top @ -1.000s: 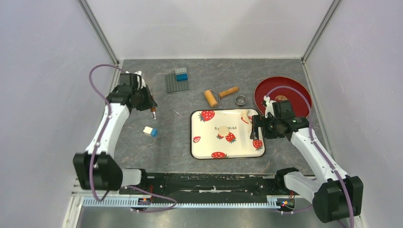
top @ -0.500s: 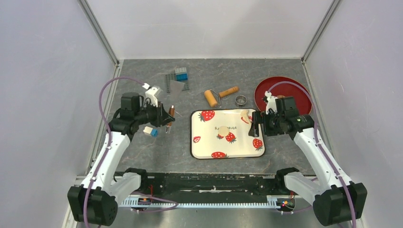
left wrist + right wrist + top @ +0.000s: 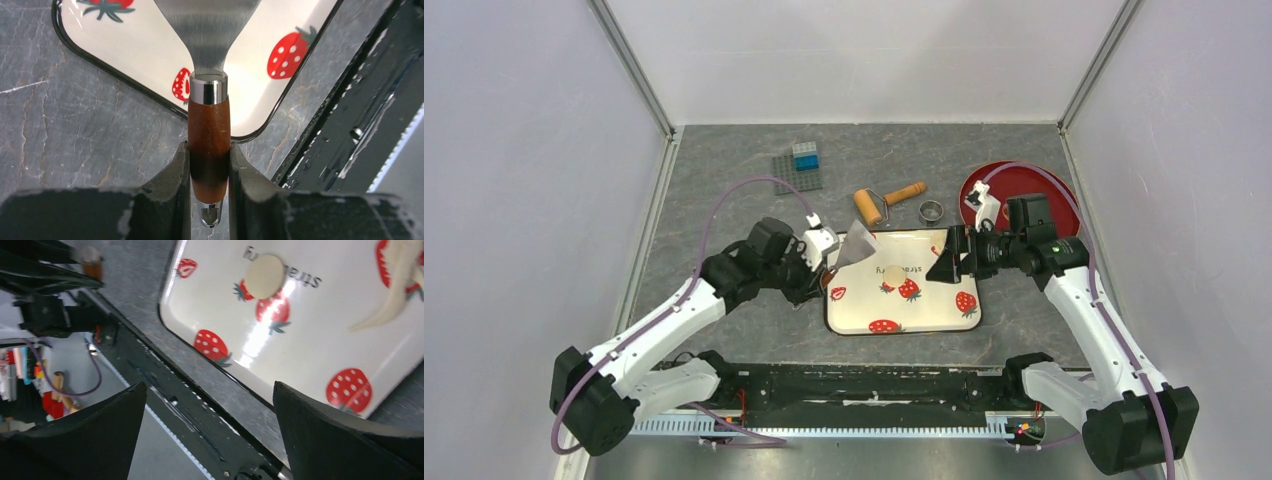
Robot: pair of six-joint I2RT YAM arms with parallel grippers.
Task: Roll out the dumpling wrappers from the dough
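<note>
One round, pale dumpling wrapper (image 3: 895,273) (image 3: 264,276) lies flat near the middle of the strawberry-print tray (image 3: 934,312) (image 3: 325,330). A curled strip of dough (image 3: 941,243) (image 3: 395,295) lies at the tray's far right corner. My left gripper (image 3: 819,264) (image 3: 209,150) is shut on the brown wooden handle of a metal scraper (image 3: 209,125). Its blade (image 3: 856,246) hangs over the tray's far left corner (image 3: 145,45). My right gripper (image 3: 951,262) (image 3: 209,387) stands wide open and empty above the tray's right side.
A wooden roller (image 3: 879,203) and a small metal ring (image 3: 932,211) lie behind the tray. A red plate (image 3: 1024,190) sits at the back right behind the right arm. Toy bricks on a grey baseplate (image 3: 799,166) stand at the back left.
My left arm has swung from the far left of the table to the tray's left corner, carrying the scraper. The right gripper has tilted and shifted slightly toward the back, still open.
</note>
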